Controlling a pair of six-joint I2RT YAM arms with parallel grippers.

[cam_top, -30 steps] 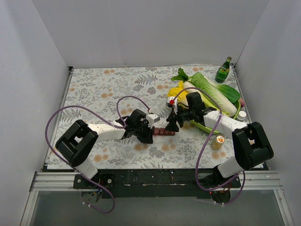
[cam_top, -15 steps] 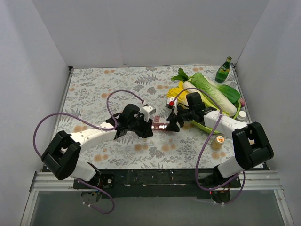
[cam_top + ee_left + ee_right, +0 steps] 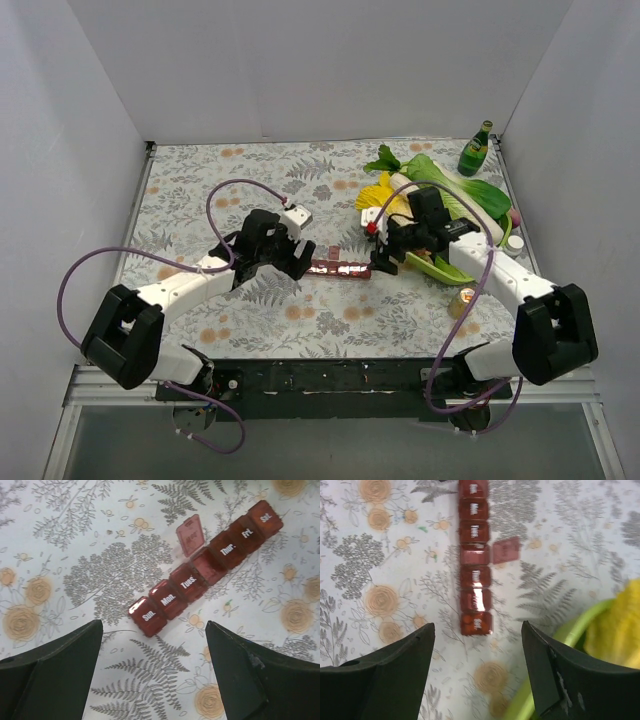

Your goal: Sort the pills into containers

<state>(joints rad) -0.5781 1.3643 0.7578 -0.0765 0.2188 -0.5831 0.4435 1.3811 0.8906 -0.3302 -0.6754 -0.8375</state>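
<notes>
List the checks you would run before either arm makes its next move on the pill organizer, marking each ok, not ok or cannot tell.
1. Pill organizer lying flat on the table: ok.
2. One compartment open: ok. The lid between Tues and Thur is flipped back, and the other six are shut.
3. Left gripper free: ok, jaws open and empty.
4. Right gripper free: ok, jaws open and empty.
5. Pills located: not ok, none visible in any view.

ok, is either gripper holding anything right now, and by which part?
Nothing is held. The left gripper and right gripper are both open, one at each end of the containers strip, with no finger touching it.
</notes>
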